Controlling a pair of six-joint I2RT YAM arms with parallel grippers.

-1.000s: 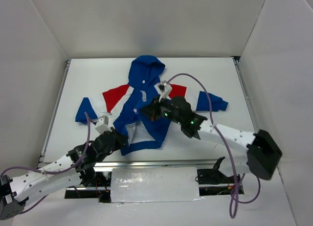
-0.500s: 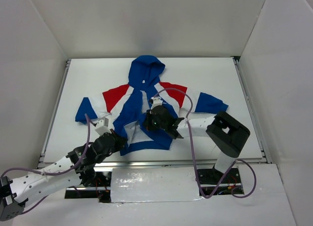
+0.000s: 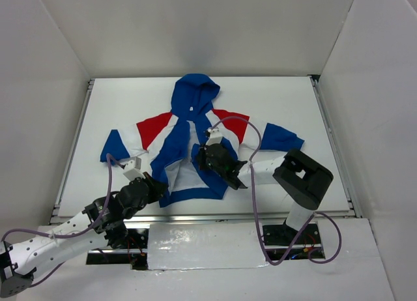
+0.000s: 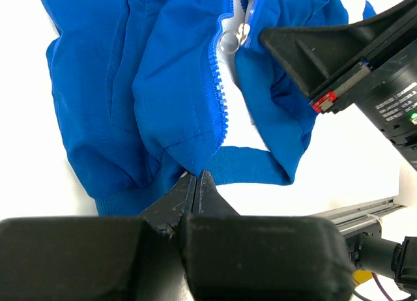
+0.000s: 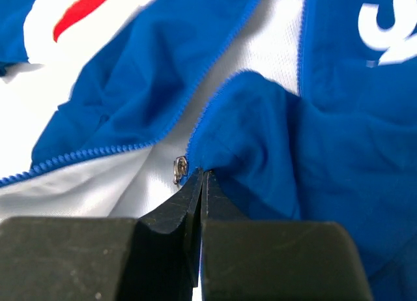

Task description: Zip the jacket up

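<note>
The jacket (image 3: 189, 128) lies flat on the table, hood at the far side, royal blue with red shoulders and white stripes. Its front is open and the white lining (image 3: 189, 174) shows. My left gripper (image 3: 156, 184) is shut on the bottom hem of the left panel (image 4: 197, 174). My right gripper (image 3: 203, 156) is shut on the zipper edge of the right panel (image 5: 202, 174), right beside the small metal zipper slider (image 5: 180, 169). The slider (image 4: 244, 34) and the right gripper's finger (image 4: 326, 43) also show in the left wrist view. White chest lettering (image 5: 391, 21) shows at the upper right.
The white table (image 3: 117, 99) has metal rails along its left edge (image 3: 75, 144) and right edge (image 3: 329, 138). White walls stand on three sides. The right arm's elbow (image 3: 303, 177) is folded over the table's near right. A foil-covered strip (image 3: 205, 245) lies at the near edge.
My right arm has folded back toward the near edge, drawing the right panel's zipper edge down and slightly to the right. The left gripper has stayed on the hem.
</note>
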